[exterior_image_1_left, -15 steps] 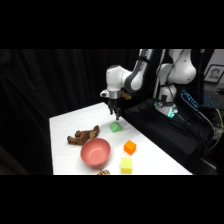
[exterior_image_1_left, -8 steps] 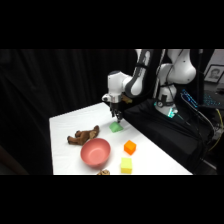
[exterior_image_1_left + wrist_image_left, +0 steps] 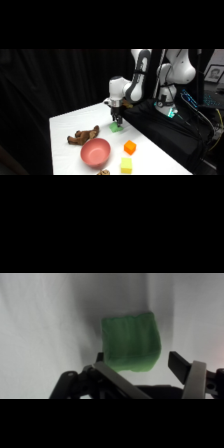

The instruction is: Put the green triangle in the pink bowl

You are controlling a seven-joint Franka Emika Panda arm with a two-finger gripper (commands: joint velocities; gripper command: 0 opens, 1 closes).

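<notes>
The green triangle (image 3: 116,128) lies on the white table (image 3: 65,125) toward its far side. My gripper (image 3: 118,121) hangs straight down just over it. In the wrist view the green triangle (image 3: 131,342) fills the middle, and my gripper (image 3: 140,363) is open, with one finger on each side of the block's near edge. Whether the fingers touch it I cannot tell. The pink bowl (image 3: 95,152) sits toward the table's front, well apart from the gripper, with nothing visible inside.
A brown plush toy (image 3: 84,136) lies left of the green triangle, behind the bowl. An orange block (image 3: 130,147) and a yellow cube (image 3: 126,165) sit right of the bowl. A small brown object (image 3: 104,172) pokes in at the front edge. Dark cloth borders the table's right side.
The gripper has come down to just over the green triangle. The blocks, the toy and the bowl have stayed put.
</notes>
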